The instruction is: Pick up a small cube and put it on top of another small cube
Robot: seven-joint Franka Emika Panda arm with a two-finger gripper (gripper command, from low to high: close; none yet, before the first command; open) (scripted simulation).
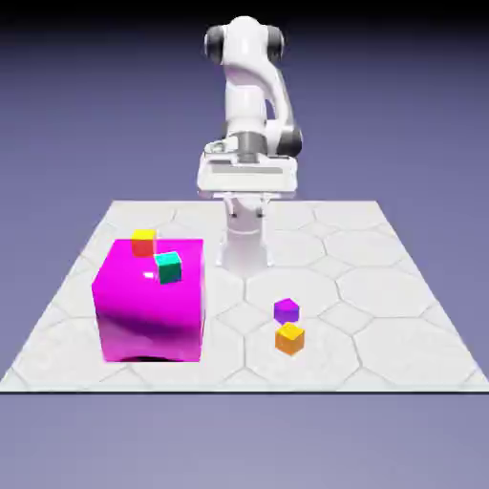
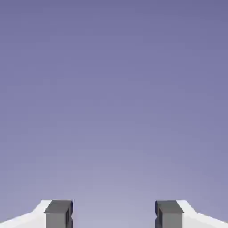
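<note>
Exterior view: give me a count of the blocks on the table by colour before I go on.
Magenta: 1, the big block
Yellow-topped: 1, small cube at the big block's far top edge
Teal: 1, small cube on top of the big block
Purple: 1, small cube
Orange: 1, small cube next to the purple one
Total: 5

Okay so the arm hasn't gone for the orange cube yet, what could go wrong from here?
1. The orange cube sits right next to the purple cube, so the open gripper, now seeing only backdrop, may knock or grab the wrong one.
2. The yellow-topped cube rests on the magenta block close to the teal cube; lowering the orange cube there might bump the teal one.
3. It is a small target, so a slight offset could let the cube slide off.
</note>
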